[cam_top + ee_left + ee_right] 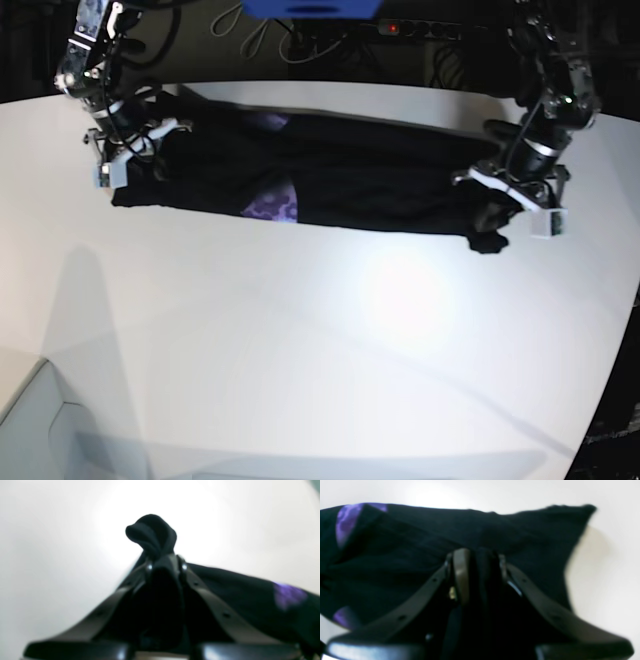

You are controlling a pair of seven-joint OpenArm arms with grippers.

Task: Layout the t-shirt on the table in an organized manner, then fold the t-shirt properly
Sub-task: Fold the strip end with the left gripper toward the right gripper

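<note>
The black t-shirt [340, 180] hangs stretched in a long band between my two grippers, just above the far part of the white table [320, 340]. Its purple print [272, 207] shows near the middle-left. My left gripper [165, 560] on the base view's right [495, 205] is shut on a bunched end of the t-shirt [152, 533], which pokes out past the fingertips. My right gripper [476, 555] on the base view's left [150, 150] is part open around the other end of the t-shirt [470, 527], with cloth spreading to both sides of the fingers.
Cables and a power strip [430, 28] lie in the dark behind the table's far edge. The table's curved edge [615, 340] runs down the right side. A pale panel [40, 420] sits at the lower left corner.
</note>
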